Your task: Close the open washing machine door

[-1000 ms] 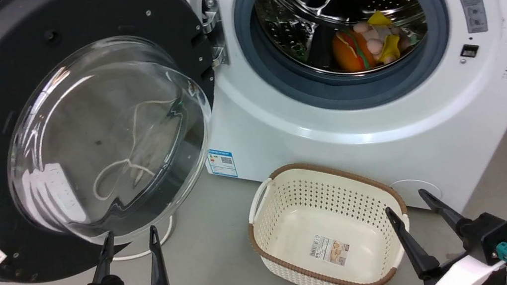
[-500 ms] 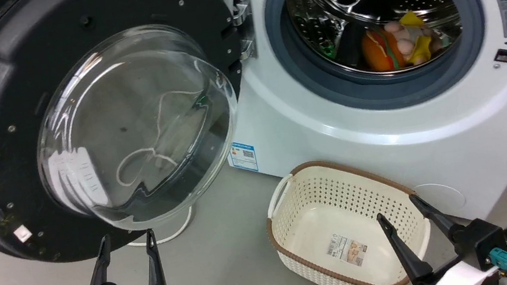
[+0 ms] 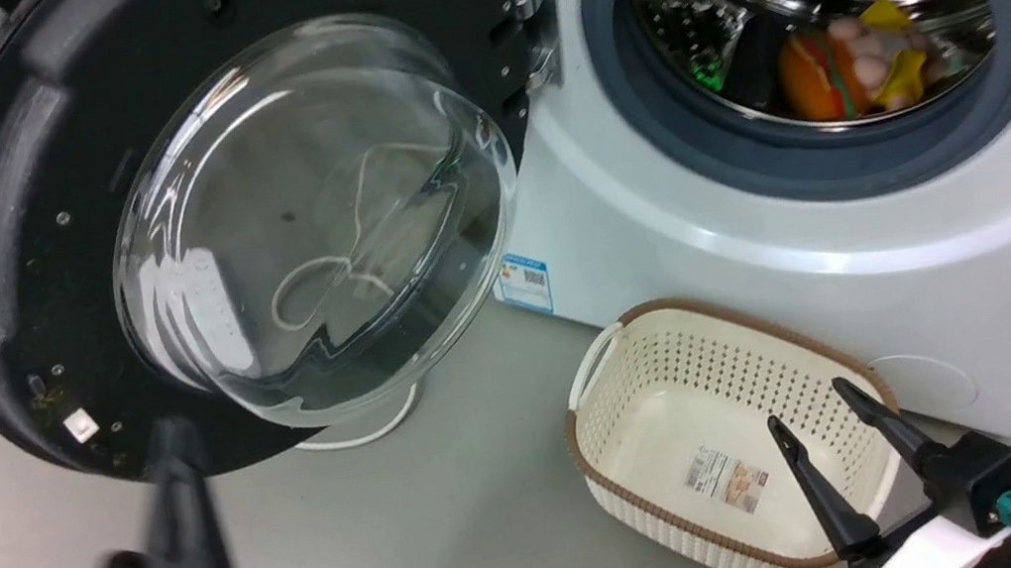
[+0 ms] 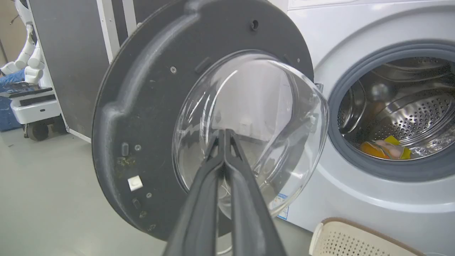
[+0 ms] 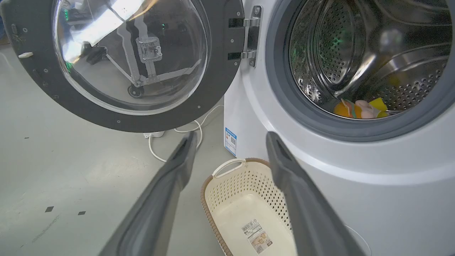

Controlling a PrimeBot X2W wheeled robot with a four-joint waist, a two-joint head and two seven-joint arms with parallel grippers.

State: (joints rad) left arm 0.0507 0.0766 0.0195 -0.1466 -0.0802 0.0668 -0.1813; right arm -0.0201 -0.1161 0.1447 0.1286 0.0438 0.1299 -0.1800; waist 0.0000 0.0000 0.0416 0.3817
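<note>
Black-rimmed door (image 3: 275, 218) hung wide open at 10 o'clock. Left gripper (image 4: 223, 132) was pressed together, right gripper (image 3: 806, 404) spread at 5.

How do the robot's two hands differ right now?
The left hand has its fingers pressed together; the right hand has them spread apart. The left hand points at the washing machine door; the right hand is by the basket. Both are empty, with long dark fingers.

One washing machine door (image 3: 9, 248), one washing machine (image 3: 766, 285), one basket (image 3: 698, 365).
</note>
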